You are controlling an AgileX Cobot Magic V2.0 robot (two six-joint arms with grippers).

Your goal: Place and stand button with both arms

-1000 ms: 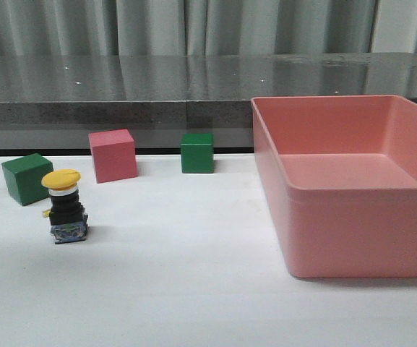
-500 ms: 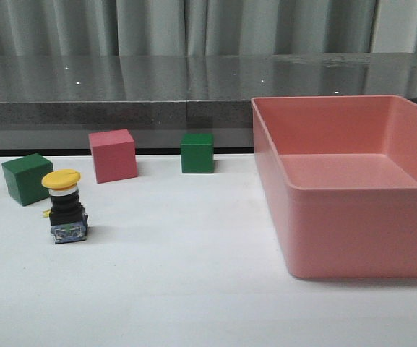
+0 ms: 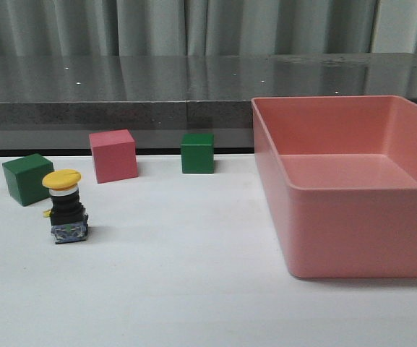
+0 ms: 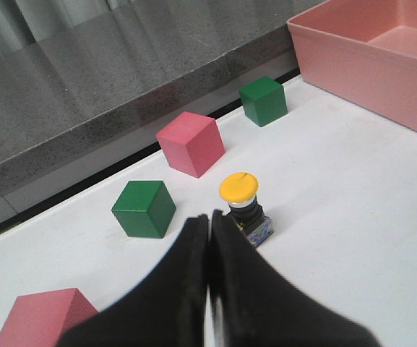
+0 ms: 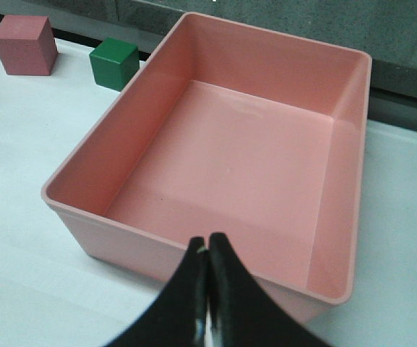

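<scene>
Button [image 3: 64, 204] upright on the white tabletop [image 3: 186, 275], yellow cap on top and square base flat on the surface, at the left side of the front view. It stands just in front of a green cube [image 3: 27, 178], with a pink cube [image 3: 113, 155] behind it to the right and a second green cube [image 3: 197, 152] farther right, near the back edge. A large pink bin [image 3: 345, 184] fills the right side of the tabletop (nothing shows inside it).

In the left wrist view, the left gripper [image 4: 209, 224] hangs near the button, fingers pressed together and holding nothing; another pink cube [image 4: 40, 318] shows beside it. In the right wrist view, the right gripper [image 5: 207, 249] hovers above the near wall of the bin, its fingers likewise pressed together with nothing between them. Neither gripper touches the button.
</scene>
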